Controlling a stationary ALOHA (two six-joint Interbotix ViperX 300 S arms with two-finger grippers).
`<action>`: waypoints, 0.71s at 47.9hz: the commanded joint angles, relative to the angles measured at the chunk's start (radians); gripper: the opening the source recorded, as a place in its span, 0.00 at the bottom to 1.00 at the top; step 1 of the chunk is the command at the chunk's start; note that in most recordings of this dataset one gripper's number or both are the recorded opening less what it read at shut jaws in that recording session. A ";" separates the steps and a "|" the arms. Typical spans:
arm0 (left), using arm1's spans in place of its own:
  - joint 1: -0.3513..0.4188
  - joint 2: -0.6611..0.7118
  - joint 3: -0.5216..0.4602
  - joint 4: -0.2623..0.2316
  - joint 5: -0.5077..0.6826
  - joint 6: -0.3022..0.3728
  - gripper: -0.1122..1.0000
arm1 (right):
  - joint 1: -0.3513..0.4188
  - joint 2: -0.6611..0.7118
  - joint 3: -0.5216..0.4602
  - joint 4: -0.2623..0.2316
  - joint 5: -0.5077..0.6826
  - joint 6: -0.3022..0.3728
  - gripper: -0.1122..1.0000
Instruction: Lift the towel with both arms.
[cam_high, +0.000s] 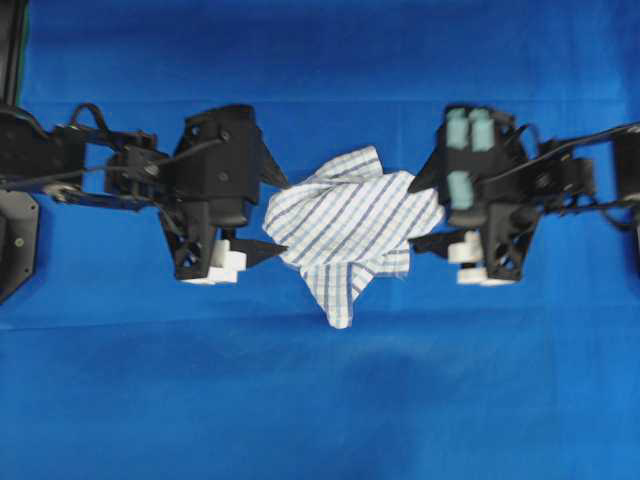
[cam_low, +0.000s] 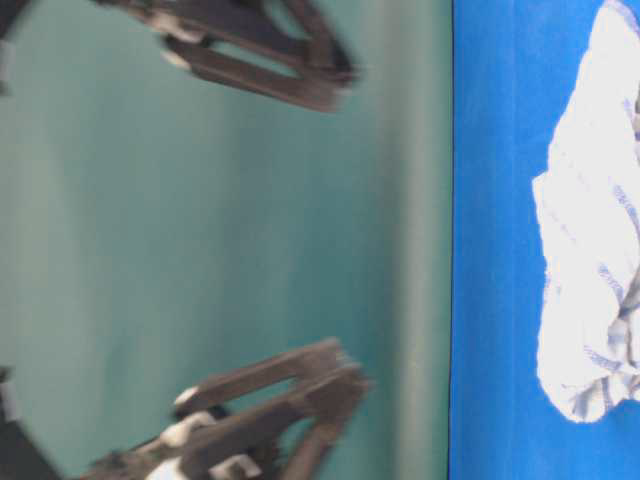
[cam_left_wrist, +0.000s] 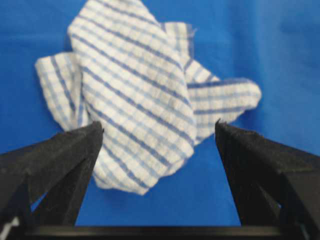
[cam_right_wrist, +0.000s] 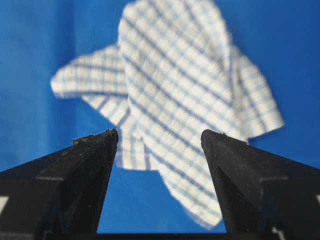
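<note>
Flanking the crumpled towel (cam_high: 350, 232) from both sides, the two grippers are judged to be in the approach step; nothing is gripped yet.

On the left, the left gripper (cam_high: 278, 216) is seen with its jaws spread wide and empty. Its finger tips are held well above the towel's left side. In the left wrist view the fingers (cam_left_wrist: 60, 155) are shown apart, with a striped fold lying between and beyond them.

In the middle, the towel is spread in a loose heap on the blue cloth surface (cam_high: 320, 400), one corner trailing toward the near side.

On the right, the right gripper (cam_high: 420, 215) is likewise released and empty, its tips held well above the towel's right side. In its wrist view the towel (cam_right_wrist: 175, 95) is framed between the open fingers (cam_right_wrist: 95, 165).

For the next move, both grippers are expected to be advanced so that fabric is caught between the fingers, then closed together. Matched timing is called for before any lift, since thin cloth is easily missed or slipped.
</note>
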 joint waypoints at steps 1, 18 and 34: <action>-0.002 0.034 0.012 -0.003 -0.058 0.002 0.90 | 0.006 0.031 0.002 0.002 -0.040 0.002 0.71; -0.002 0.256 0.037 -0.003 -0.170 0.002 0.90 | 0.020 0.249 0.021 0.003 -0.152 0.003 0.71; -0.002 0.362 0.041 -0.002 -0.249 0.002 0.90 | 0.026 0.393 0.038 0.009 -0.268 0.006 0.71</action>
